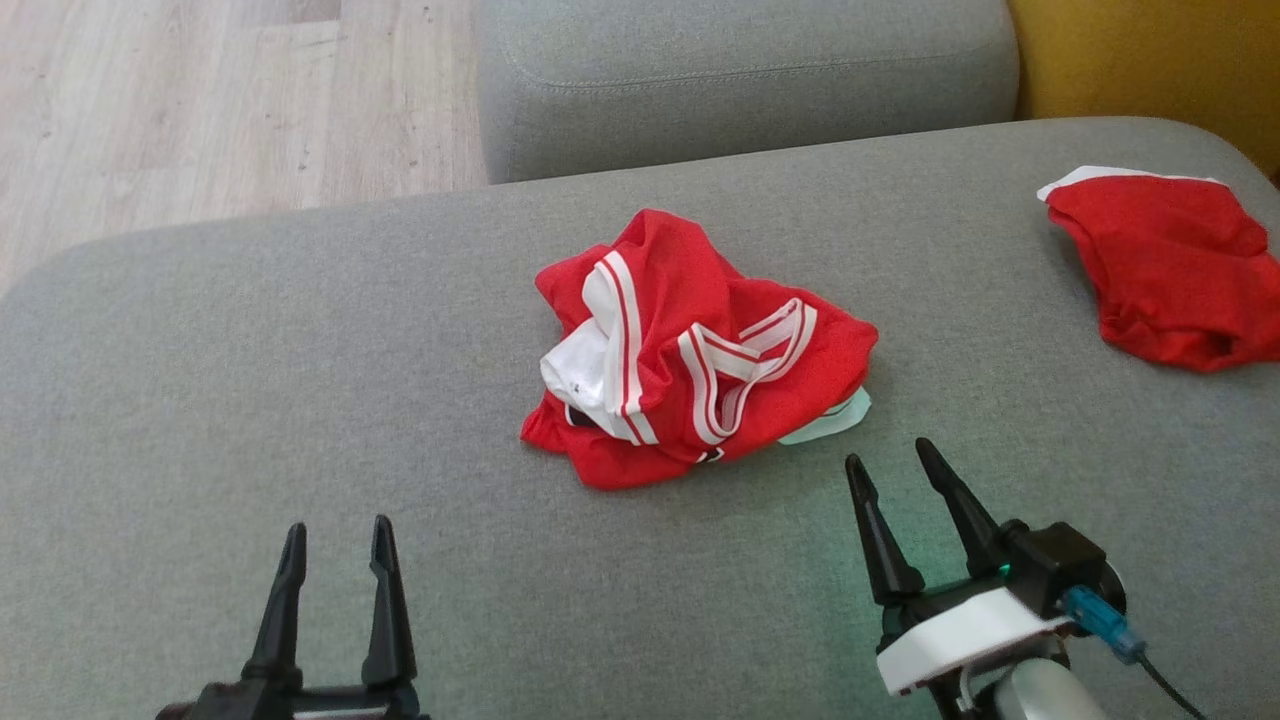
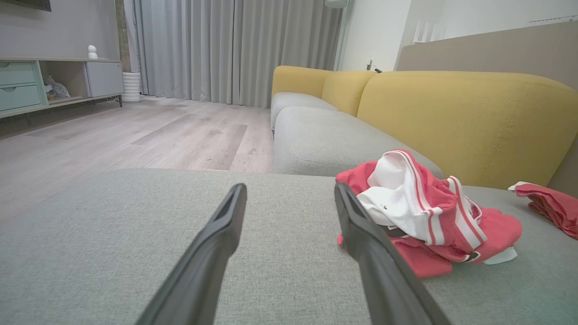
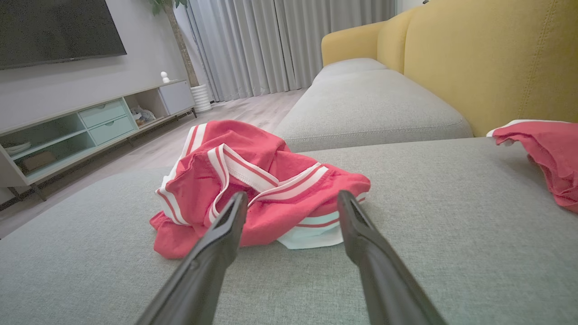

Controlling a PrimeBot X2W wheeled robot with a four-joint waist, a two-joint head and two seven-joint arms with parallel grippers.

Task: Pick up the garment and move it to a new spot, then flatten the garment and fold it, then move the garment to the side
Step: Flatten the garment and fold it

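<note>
the garment (image 1: 690,350) lies in a crumpled red heap with white striped bands, about the middle of the grey sofa seat (image 1: 300,350). a second red piece (image 1: 1170,270) sits well apart at the far right, near the yellow backrest (image 1: 1150,60).

both end effectors hover at the near edge with their fingers spread wide and nothing between them. the right end effector (image 1: 888,452) is plainly the nearer: its tips stand just short of the heap's near right corner, where a pale hem pokes out. in the right wrist view the garment (image 3: 262,189) sits straight ahead of the right end effector (image 3: 292,194), slightly to the left of its line. the left end effector (image 1: 338,524) is well apart from the cloth, and in its wrist view the garment (image 2: 429,212) lies off to the right of the left end effector (image 2: 290,187), past its right finger.

the heap looks somewhat wider left to right than near to far (it is too bunched up to name a true long axis with any confidence). the pick-up has not begun, and a reach forward and to the right by the left arm seems the likeliest way in.
</note>
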